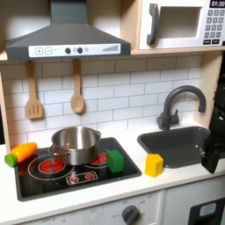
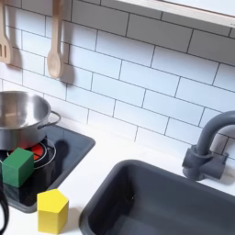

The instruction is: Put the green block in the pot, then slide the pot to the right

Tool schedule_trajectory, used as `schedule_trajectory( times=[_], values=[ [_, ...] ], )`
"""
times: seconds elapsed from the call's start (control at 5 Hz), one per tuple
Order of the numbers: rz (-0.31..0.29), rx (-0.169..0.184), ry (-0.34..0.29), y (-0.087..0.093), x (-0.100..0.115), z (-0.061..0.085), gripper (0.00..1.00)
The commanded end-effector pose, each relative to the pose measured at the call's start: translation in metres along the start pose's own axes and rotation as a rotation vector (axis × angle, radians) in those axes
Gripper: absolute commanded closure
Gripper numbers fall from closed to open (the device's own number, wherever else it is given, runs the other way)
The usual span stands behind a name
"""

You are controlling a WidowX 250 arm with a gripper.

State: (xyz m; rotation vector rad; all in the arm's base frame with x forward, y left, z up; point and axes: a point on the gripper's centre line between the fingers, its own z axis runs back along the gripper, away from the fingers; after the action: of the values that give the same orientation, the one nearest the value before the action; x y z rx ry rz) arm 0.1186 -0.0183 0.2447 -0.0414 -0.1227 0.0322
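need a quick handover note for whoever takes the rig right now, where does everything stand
Gripper: dark shape at the first exterior view's right edge, over the sink; state of the jaws cannot be told.
Green block: on the stovetop, to the first exterior view's right of the pot, not inside it.
Yellow block: on the counter between stovetop and sink.
Done: nothing.
Left: put the block in the pot, then slide the pot.

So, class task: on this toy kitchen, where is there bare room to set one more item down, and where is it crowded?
Free: the sink basin, and the white counter in front of the stove. Crowded: the stove, holding the pot, green block and toy carrot; the yellow block fills the front of the strip between stove and sink.
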Motion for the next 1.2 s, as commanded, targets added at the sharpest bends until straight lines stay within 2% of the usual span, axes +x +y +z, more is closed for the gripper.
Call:
schedule_trajectory(
  times=[0.0, 0.2, 0.6, 1.0],
  values=[
    [0.000, 0.000, 0.000, 0.000, 0.000, 0.000, 0.00],
    [0.023, 0.005, -0.004, 0.007, 0.013, -0.002, 0.00],
    [0.029, 0.007, 0.015, 0.019, 0.037, -0.009, 0.00],
    [0.037, 0.020, 0.006, 0.033, 0.065, -0.014, 0.00]
  ],
)
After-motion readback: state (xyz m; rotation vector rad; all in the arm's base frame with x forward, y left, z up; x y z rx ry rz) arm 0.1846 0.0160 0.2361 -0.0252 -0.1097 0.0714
